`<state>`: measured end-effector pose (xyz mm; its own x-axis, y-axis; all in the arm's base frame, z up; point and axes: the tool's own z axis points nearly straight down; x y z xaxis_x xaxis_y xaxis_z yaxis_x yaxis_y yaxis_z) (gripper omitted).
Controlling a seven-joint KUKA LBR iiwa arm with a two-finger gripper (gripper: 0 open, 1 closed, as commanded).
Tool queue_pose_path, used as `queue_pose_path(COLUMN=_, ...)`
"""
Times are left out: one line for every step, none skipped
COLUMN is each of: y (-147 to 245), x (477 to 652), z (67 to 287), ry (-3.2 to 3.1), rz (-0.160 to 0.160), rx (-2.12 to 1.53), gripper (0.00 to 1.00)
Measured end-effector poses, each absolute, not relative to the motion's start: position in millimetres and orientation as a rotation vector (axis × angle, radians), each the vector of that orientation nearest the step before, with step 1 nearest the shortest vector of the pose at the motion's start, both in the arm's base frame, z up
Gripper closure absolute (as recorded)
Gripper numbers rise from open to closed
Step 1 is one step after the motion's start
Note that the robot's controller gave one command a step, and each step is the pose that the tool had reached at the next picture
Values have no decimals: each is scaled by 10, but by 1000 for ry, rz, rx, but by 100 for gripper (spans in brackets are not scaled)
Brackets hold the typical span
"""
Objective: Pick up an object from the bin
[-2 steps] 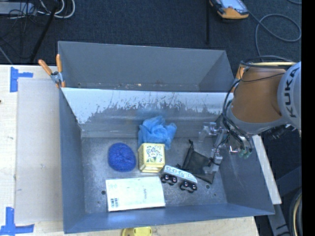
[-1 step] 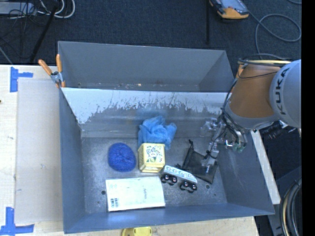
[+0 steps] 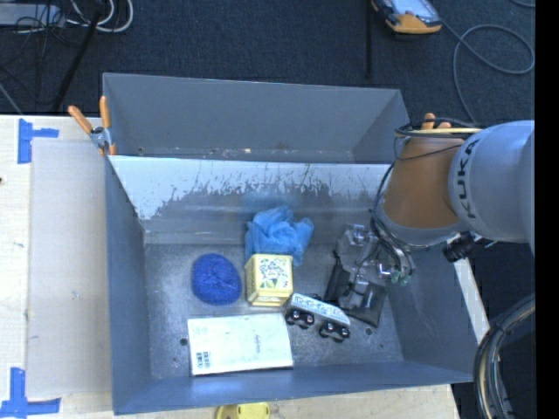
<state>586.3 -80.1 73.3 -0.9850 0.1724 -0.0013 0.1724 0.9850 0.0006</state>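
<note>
Down on the right of the grey bin's point(image 3: 262, 138) floor, the gripper point(image 3: 354, 293) stands with its two black fingers spread apart. Just beside them lies a small white toy car point(image 3: 319, 314), black wheels towards the near wall, long axis running left to right and dipping slightly rightward. Farther left are a yellow tin point(image 3: 269, 279), a crumpled blue cloth point(image 3: 278, 230), a blue ball point(image 3: 216, 278) and a flat white card point(image 3: 240, 343).

The ball point(image 3: 216, 279) lies left of the box point(image 3: 269, 279), the cloth point(image 3: 278, 231) behind it. The card point(image 3: 240, 344) lies in front, the toy car point(image 3: 319, 314) right of it
</note>
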Motion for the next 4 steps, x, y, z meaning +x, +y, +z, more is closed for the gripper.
queue_pose_path(y=-1041, x=6042, z=704, ry=3079, rz=0, rx=615, gripper=100)
queue_pose_path(y=-1040, x=6042, z=704, ry=3079, rz=0, rx=614, gripper=100)
queue_pose_path(y=-1039, x=6041, z=714, ry=3079, rz=0, rx=613, gripper=100)
queue_pose_path(y=-1037, x=6039, z=747, ry=3081, rz=0, rx=611, gripper=100)
